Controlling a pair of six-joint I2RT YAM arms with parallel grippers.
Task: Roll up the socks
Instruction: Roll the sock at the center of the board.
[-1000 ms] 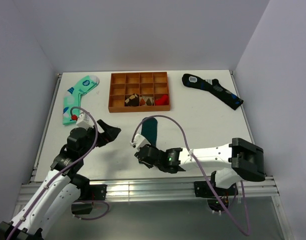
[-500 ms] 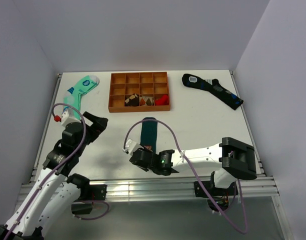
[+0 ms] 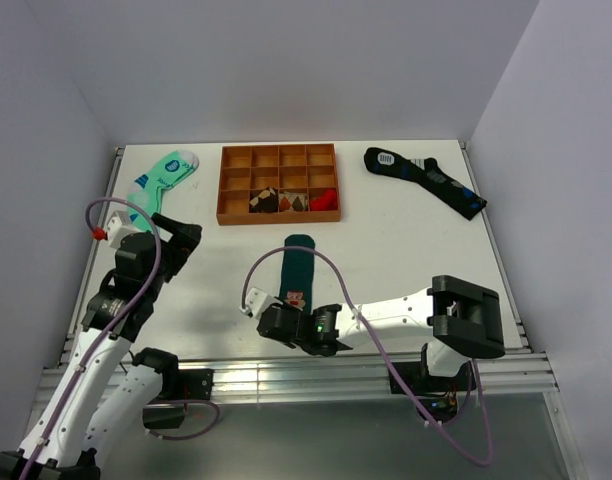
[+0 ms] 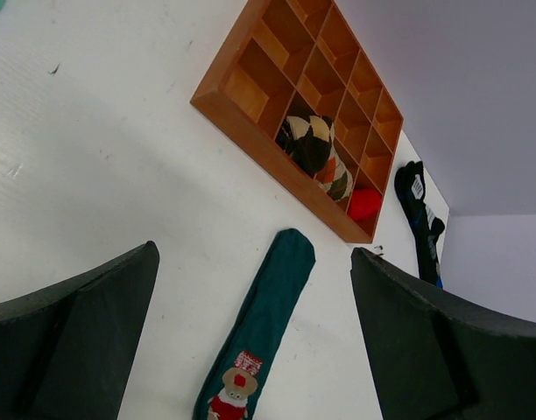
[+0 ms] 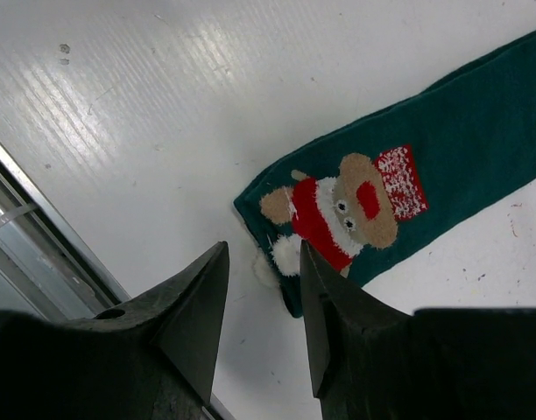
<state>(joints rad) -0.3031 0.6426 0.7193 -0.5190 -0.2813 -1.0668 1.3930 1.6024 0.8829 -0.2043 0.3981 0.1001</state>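
The right hand (image 5: 262, 262) has slid back toward the near edge of the counter (image 3: 406, 250). It is now at the end of the socks (image 3: 297, 265) farthest from the wooden box (image 3: 276, 219). A moment ago this hand sat on top of the dark green cloth and hid part of it. Now the cloth lies flat and straight. The little bear in red (image 5: 338, 206) shows at the near end, just past the fingertips. The fingers have been coming closer together, but there is a gap between them. They hold nothing yet. The socks point right at the box. Their far end is close to its front wall but does not touch it. The left hand (image 4: 252, 262) has moved off to the left of the box, near the side of the counter. Its fingers are spread wide and it holds nothing. Inside the box, in the front row, sit some small bundles (image 4: 316, 153) and a red one (image 4: 364, 204). Left of the box lies a mint sock (image 3: 161, 175). Right of the box lies a black sock with blue spots (image 3: 426, 180). I think the laying out is done and the rolling has not begun. The right hand looks ready to pinch the bear end and start turning it toward the box. The left hand is out of the way for now.
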